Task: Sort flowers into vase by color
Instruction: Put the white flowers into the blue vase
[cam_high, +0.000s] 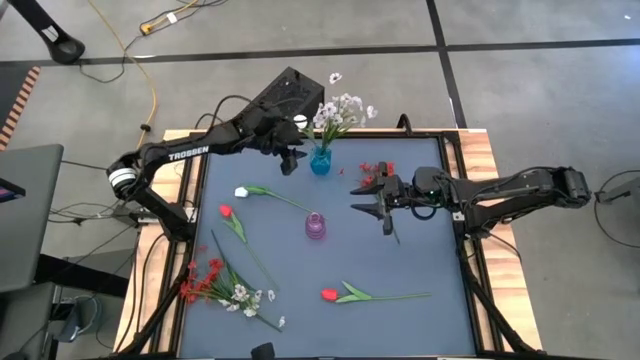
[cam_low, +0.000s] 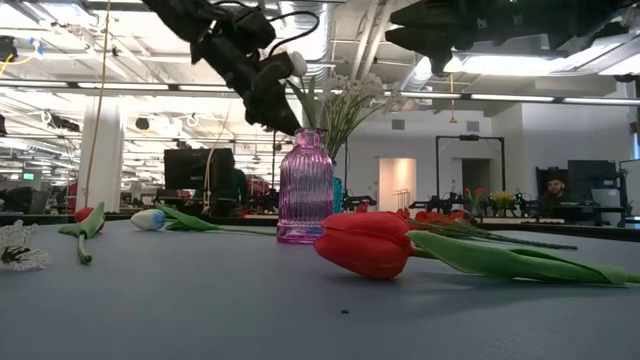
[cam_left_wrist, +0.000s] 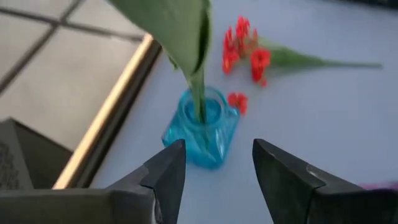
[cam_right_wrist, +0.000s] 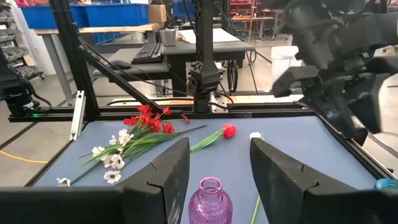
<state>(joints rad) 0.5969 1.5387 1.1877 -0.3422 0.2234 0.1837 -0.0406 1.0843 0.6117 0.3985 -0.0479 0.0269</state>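
Nearest your low camera lies a red tulip (cam_low: 368, 243), the purple vase (cam_low: 304, 187) upright behind it. At upper centre of your overhead frame, white flowers (cam_high: 340, 112) stand in the blue vase (cam_high: 320, 160); your left gripper (cam_high: 290, 157) hangs just beside it, jaws apart, empty. Your right gripper (cam_high: 372, 200) waits mid-right, jaws parted, empty.

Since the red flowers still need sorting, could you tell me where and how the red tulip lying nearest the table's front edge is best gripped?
Judging by its pose, grip the red tulip on its thin bare stem, toward the right end past the leaf, coming straight down from above with fingers across the stem. It lies flat and clear of other flowers; the bloom looks too bulky and soft.
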